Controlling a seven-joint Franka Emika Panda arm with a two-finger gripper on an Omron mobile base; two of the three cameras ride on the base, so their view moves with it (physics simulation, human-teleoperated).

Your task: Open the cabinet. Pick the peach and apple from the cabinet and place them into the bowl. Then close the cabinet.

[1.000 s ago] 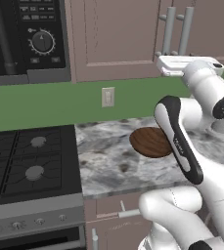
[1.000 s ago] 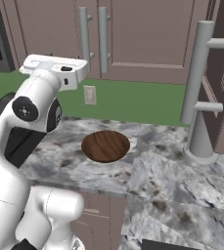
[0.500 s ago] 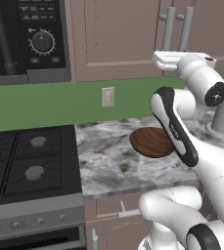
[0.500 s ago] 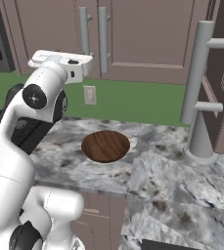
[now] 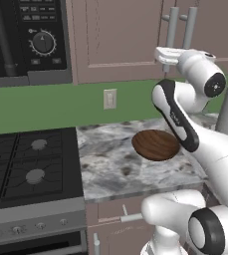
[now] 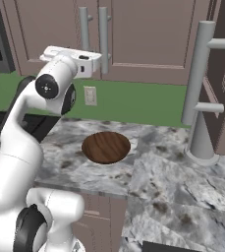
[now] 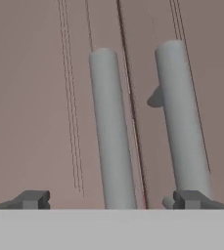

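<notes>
Marble counter w/ bowl sitting on it, green wall behind w/ outlet. Stove left of counter, microwave above it. Cabinet overhead, both doors shut. Gripper spread wide, holding nothing, up close to the handles, left one between the tips. Grey stand on counter at right.

My arm is glossy white, built of rounded tubular links with dark grey joint caps and a black band along one link. The base is bulbous white. The tool ends in two small dark grey tips.
</notes>
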